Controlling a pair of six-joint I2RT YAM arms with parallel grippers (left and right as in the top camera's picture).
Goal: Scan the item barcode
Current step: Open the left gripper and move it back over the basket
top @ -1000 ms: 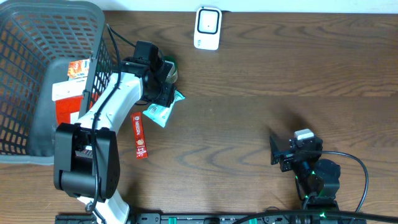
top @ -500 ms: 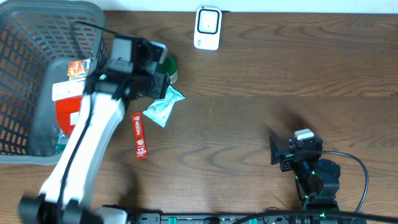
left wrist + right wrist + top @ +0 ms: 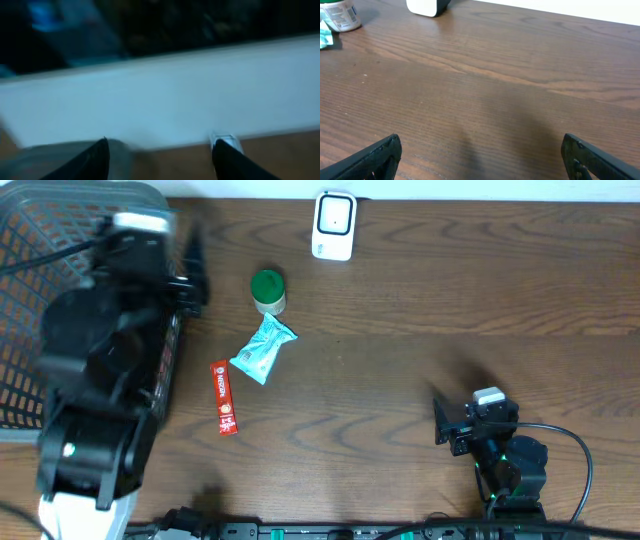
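Overhead, left arm [image 3: 100,370]: large and blurred, filling the left of the frame, over the right rim of the basket [image 3: 25,310].
Overhead, bottle [image 3: 267,290]: green lid, upright, upper centre-left, apart from the arm. The teal packet [image 3: 262,350] lies just below it, and the red stick [image 3: 224,396] is lower left of that.
Overhead, scanner [image 3: 334,225]: at the top edge, with bare table [image 3: 420,300] between it and the items.
Overhead, right gripper [image 3: 440,423]: lower right, with wide open wood to its left.
Left wrist, left gripper [image 3: 162,152]: fingers apart with nothing between them. Everything else is smeared, with a white band across the middle.
Right wrist, right gripper: fingers spread wide and empty at the bottom corners. Open wood runs ahead to the bottle and packet at upper left and the scanner at the top edge.
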